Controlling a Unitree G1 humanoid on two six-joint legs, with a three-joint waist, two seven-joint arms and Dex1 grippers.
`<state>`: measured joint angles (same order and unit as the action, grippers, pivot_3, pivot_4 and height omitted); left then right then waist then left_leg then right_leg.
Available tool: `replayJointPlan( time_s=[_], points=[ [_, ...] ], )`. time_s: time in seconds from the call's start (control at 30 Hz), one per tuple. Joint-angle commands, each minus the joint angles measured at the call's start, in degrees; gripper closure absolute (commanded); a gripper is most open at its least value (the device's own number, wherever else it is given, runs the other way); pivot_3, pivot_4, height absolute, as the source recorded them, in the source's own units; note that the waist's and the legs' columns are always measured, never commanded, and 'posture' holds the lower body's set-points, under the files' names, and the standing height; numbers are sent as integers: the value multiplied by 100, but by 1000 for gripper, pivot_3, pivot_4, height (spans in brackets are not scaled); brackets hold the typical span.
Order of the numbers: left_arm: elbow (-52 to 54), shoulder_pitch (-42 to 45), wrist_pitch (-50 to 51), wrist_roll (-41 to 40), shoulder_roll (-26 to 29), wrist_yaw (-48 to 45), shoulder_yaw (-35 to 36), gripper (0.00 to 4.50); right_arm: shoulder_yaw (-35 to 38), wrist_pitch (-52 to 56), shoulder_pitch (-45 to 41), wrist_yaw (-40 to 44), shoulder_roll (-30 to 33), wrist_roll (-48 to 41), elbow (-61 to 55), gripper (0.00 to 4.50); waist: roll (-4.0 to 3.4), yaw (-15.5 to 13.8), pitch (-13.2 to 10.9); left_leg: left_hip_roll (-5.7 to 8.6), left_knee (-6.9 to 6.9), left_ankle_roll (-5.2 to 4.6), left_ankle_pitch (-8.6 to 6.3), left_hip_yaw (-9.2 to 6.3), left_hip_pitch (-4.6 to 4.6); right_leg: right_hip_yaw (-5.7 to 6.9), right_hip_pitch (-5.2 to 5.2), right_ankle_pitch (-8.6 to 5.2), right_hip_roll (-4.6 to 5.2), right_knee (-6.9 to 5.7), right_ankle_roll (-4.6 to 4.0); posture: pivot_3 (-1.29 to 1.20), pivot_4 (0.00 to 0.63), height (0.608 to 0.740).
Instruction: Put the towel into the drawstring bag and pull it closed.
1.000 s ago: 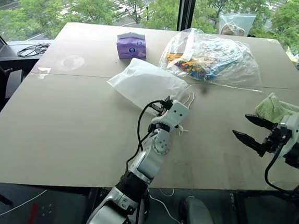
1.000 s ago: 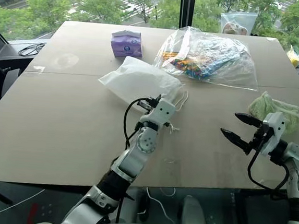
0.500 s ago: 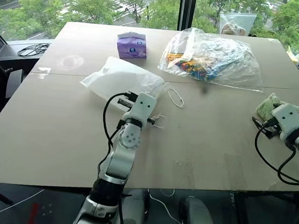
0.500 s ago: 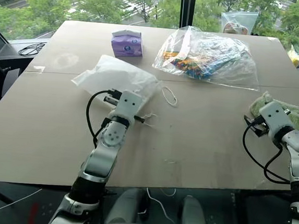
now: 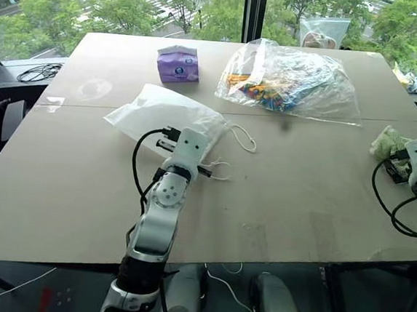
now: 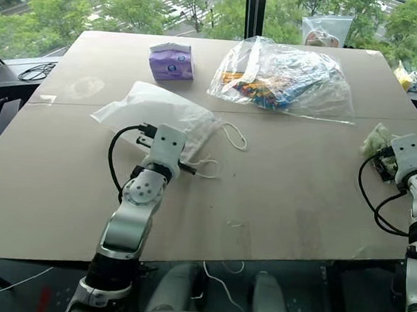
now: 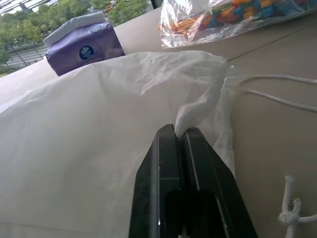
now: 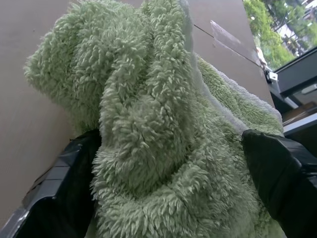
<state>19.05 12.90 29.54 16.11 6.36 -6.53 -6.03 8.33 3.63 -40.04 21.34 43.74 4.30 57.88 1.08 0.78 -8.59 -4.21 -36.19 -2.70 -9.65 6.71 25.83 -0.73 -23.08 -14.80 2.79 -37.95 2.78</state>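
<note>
While bag point(image 7: 99, 124) is pinched, towel point(image 8: 163, 129) seems unclamped

One drawstring bag point(image 5: 167, 114), one towel point(image 8: 163, 144), one purple tissue pack point(image 5: 178, 63), one clear plastic bag point(image 5: 292, 79).

A purple tissue pack point(image 5: 178, 63) stands on the desk point(image 5: 74, 188), far beyond the left claw point(image 7: 179, 133). A big clear plastic bag point(image 5: 292, 79) of colourful items lies beyond and between both claws. Black cables point(image 5: 37, 72) coil on a ledge past the desk's left edge.
</note>
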Motion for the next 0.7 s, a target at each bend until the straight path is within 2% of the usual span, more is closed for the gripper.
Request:
replayJointPlan(
  time_s=[0.03, 0.2, 0.3, 0.57, 0.6, 0.7],
  points=[
    [351, 39, -77, -298, 128, -229, 226, 4475, 153, 431, -339, 246, -14, -224, 698, 0, 2, 1, 0, 0, -4, 0, 0, -3, -3, 3, 6, -1, 0, 0, -2, 0, 150, 740],
    [355, 42, -162, -590, 355, -511, 320, 4475, 264, 803, -695, 456, -29, -384, 1307, 0, 8, 8, 4, -1, -9, -1, -3, -7, -19, 5, 28, -5, 4, 2, -11, 0, 150, 740],
    [396, 95, -202, -785, 440, -622, 484, 4500, 298, 1038, -806, 613, -64, -440, 1455, 875, 9, 8, 4, -2, -9, -2, -5, -9, -18, 9, 30, -5, 7, 6, -11, 0, 150, 740],
    [416, 443, -183, -1838, 710, -1208, 1099, 4500, 405, 1351, -875, 849, -200, -620, 1481, 4263, 23, 10, 12, -7, -9, 2, -8, -18, -17, 20, 35, -5, 12, 7, -12, 0, 150, 740],
    [423, 482, -154, -2012, 740, -1306, 1168, 4500, 440, 1362, -892, 867, -255, -668, 1451, 4477, 27, 15, 14, -7, -9, 2, -8, -17, -17, 19, 35, -5, 12, 7, -12, 0, 150, 740],
    [455, 636, 60, -2621, 844, -1648, 1400, 4500, 353, 1460, -972, 1607, -539, -836, 1087, 4477, 38, 60, 16, -8, -9, 2, -8, -18, -17, 19, 35, -5, 11, 8, -12, 0, 150, 740]
  ],
)
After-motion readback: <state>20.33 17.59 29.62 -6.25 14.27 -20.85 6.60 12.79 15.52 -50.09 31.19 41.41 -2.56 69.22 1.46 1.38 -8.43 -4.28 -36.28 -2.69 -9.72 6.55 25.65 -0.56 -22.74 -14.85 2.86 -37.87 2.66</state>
